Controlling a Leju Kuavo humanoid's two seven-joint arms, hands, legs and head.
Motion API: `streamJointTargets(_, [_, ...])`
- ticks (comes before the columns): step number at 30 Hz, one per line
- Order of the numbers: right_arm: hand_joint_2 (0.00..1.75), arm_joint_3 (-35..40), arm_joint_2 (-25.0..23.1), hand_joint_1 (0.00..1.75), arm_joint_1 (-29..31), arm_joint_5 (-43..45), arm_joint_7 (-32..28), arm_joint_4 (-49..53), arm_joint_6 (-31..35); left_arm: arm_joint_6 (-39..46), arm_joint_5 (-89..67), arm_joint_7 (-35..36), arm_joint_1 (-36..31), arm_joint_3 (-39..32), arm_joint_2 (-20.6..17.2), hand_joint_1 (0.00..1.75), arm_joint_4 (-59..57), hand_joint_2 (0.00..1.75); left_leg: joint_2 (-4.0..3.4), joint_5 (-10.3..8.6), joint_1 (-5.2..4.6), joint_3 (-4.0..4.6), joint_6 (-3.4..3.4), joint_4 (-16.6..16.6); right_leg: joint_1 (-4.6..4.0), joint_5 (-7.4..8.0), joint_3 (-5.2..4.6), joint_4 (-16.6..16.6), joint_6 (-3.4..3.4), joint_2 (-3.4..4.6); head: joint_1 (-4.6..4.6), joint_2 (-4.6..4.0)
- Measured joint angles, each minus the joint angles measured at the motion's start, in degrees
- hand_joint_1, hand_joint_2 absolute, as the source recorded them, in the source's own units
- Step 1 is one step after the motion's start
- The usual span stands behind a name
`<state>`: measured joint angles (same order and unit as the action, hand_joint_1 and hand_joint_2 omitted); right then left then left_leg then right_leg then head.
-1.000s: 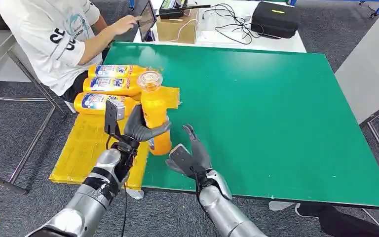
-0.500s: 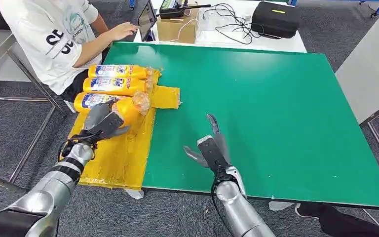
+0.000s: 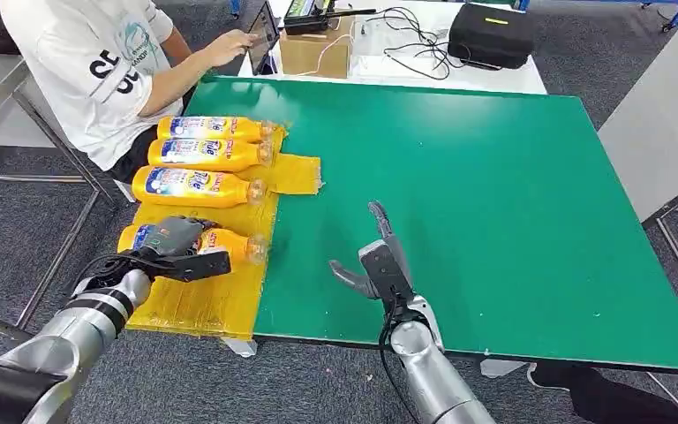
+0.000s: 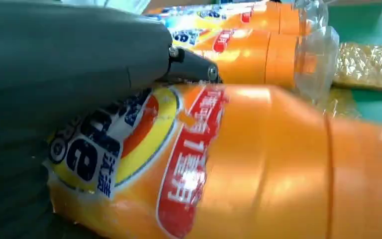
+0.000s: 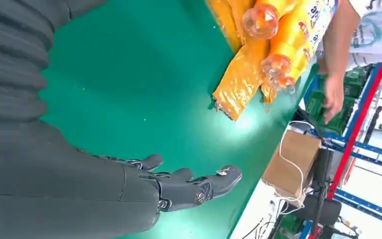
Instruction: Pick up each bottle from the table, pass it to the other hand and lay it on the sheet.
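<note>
Fingers (image 3: 177, 237) of our left hand (image 3: 169, 247) wrap the labelled body of the fourth bottle (image 3: 229, 245), which lies on its side on the yellow sheet (image 3: 194, 300), cap toward the green tabletop (image 3: 494, 203). We judge it is being laid parallel to the three bottles (image 3: 199, 155) already on the sheet, so the row stays tidy and nothing rolls. Our right hand (image 3: 380, 265) hovers over the tabletop with fingers spread and nothing in them, well apart from the sheet, likely free for the next pickup. We cannot tell whether the bottle's full weight rests on the sheet, since the hand covers its underside. In the left wrist view the hand hides much of the label. We see no further bottle standing on the tabletop.
</note>
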<state>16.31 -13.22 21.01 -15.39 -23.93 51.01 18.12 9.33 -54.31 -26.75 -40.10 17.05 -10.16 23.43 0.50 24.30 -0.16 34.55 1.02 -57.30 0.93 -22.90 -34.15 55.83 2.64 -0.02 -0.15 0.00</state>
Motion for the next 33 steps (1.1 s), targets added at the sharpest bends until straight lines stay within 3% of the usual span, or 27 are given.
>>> streamJointTargets(14, [1.75, 0.26, -1.25, 0.0, 1.44, 0.22, -0.77, -1.42, -0.28, -0.52, -0.75, 1.62, -1.52, 2.4, 0.31, 1.75, -2.89, 1.75, -0.01, 0.0, 0.0, -0.33, -0.01, 0.02, 0.0, 0.0, 0.32, 0.0, 0.0, 0.0, 0.02, 0.0])
streamJointTargets(15, [1.75, 0.26, -1.25, 0.0, 1.44, 0.22, -0.77, -1.44, -0.28, -0.35, -0.77, 1.62, -1.52, 2.4, 0.31, 0.21, -2.93, 1.75, -0.01, 0.0, 0.0, -0.33, -0.01, 0.02, 0.0, 0.0, 0.32, 0.01, 0.0, 0.0, 0.02, 0.0])
streamJointTargets(16, [1.75, 0.26, -1.25, 0.0, 1.44, 0.22, -0.79, -1.49, -0.28, 0.16, -0.7, 1.44, -1.5, 2.4, 0.31, 0.0, -2.98, 1.75, -0.01, 0.0, 0.0, -0.33, -0.01, 0.02, 0.0, 0.0, 0.32, 0.0, 0.0, 0.0, 0.02, 0.0])
streamJointTargets(27, [1.75, 0.83, -1.53, 0.0, 1.85, 1.09, -0.76, -2.6, -0.17, 10.37, -0.35, -2.87, 0.37, 2.23, 1.4, 0.0, -2.98, 1.75, 0.13, -0.08, 0.0, -0.32, 0.03, 0.02, 0.0, 0.0, 0.33, -0.01, 0.0, -0.03, 0.02, 0.0])
streamJointTargets(33, [1.75, 0.9, -1.53, 0.0, 2.11, 1.22, -0.72, -3.1, -0.13, 11.43, -0.53, -3.0, 0.65, 2.2, 2.64, 0.0, -2.85, 1.75, 0.14, -0.1, -0.05, -0.3, 0.05, 0.0, 0.04, 0.01, 0.33, -0.01, 0.01, -0.03, 0.02, 0.0])
